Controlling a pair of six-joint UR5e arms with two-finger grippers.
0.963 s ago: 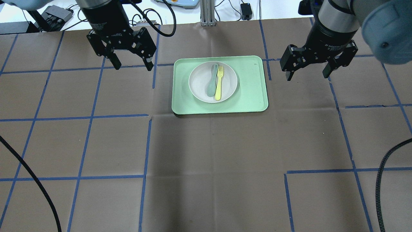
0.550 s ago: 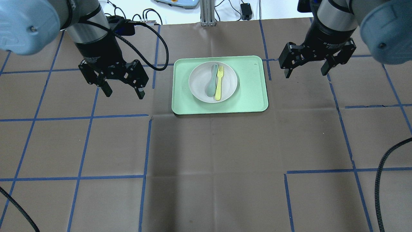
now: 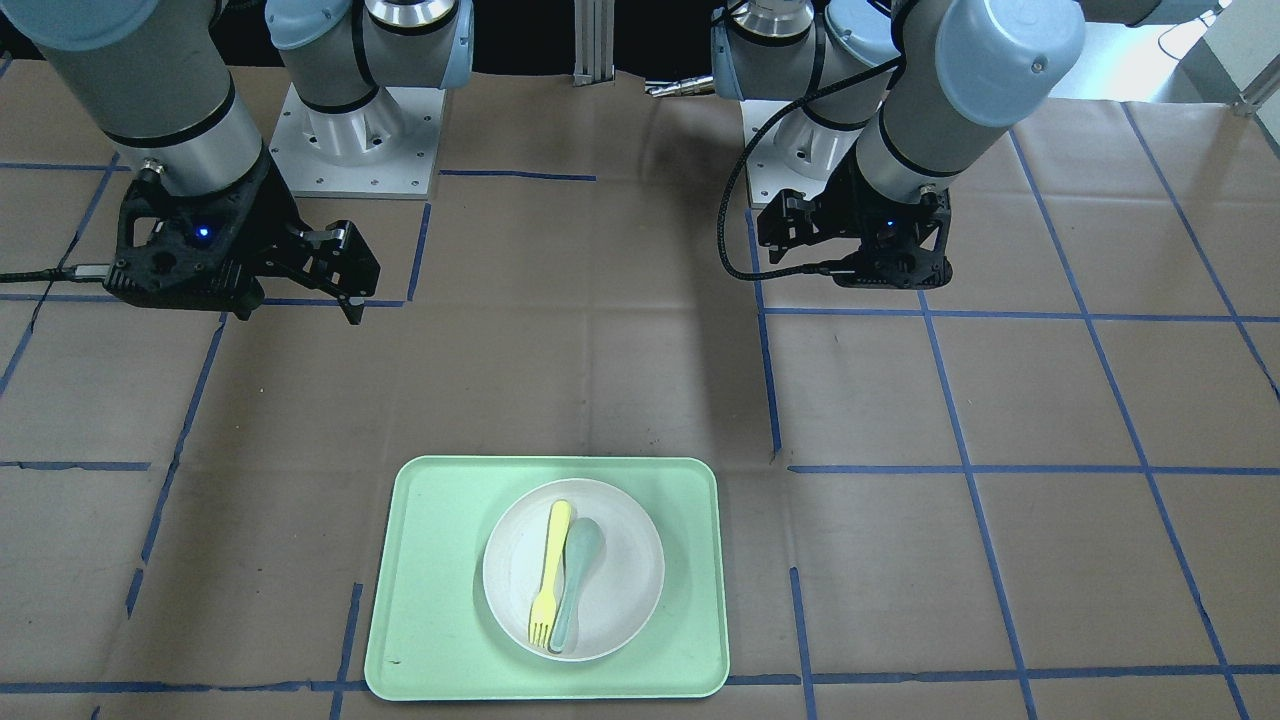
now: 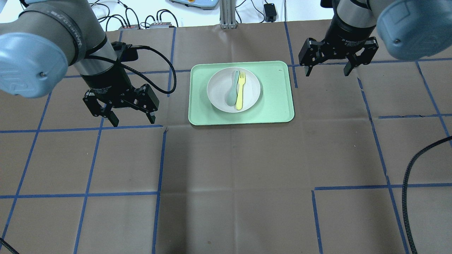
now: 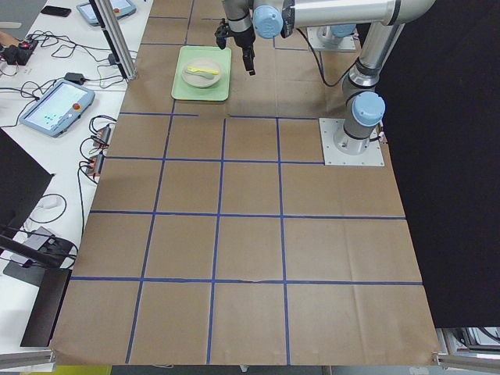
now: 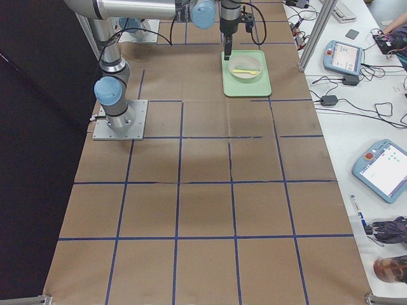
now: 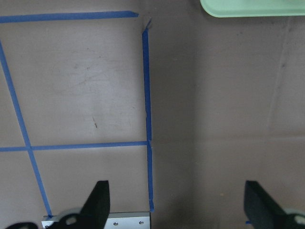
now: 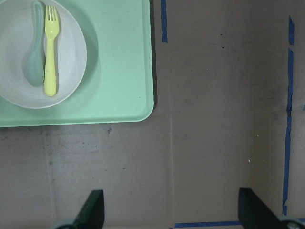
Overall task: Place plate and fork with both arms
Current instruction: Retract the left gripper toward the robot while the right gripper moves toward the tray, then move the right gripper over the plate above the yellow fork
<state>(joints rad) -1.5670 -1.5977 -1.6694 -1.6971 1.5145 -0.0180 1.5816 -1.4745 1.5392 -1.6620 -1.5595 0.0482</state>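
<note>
The off-white plate [image 4: 220, 95] sits in the mint-green tray [image 4: 275, 95]. The yellow fork [image 4: 241, 91] lies on the plate next to a grey-teal spoon [image 4: 232, 88]. My left gripper [image 4: 133, 120] is open and empty above the table, left of the tray's near-left corner. My right gripper [image 4: 327, 72] is open and empty, by the tray's near-right corner. The right wrist view shows the plate [image 8: 71, 62], the fork [image 8: 50, 52] and the tray [image 8: 124, 71] at upper left, ahead of the open gripper [image 8: 171, 210]. The left wrist view shows only a tray corner [image 7: 252, 7] beyond the open gripper [image 7: 178, 205].
Brown paper with blue tape lines [image 4: 159, 158] covers the table. Black cables hang at the lower left and lower right [image 4: 411, 197] of the overhead view. Both arm bases [image 3: 350, 140] stand at the table's robot side. Tablets and cables lie beyond the far edge.
My left gripper has moved down the overhead view, to beside the tray's lower-left corner. My right gripper has moved up and a little left. Both stay open; plate, fork and spoon have not moved.
</note>
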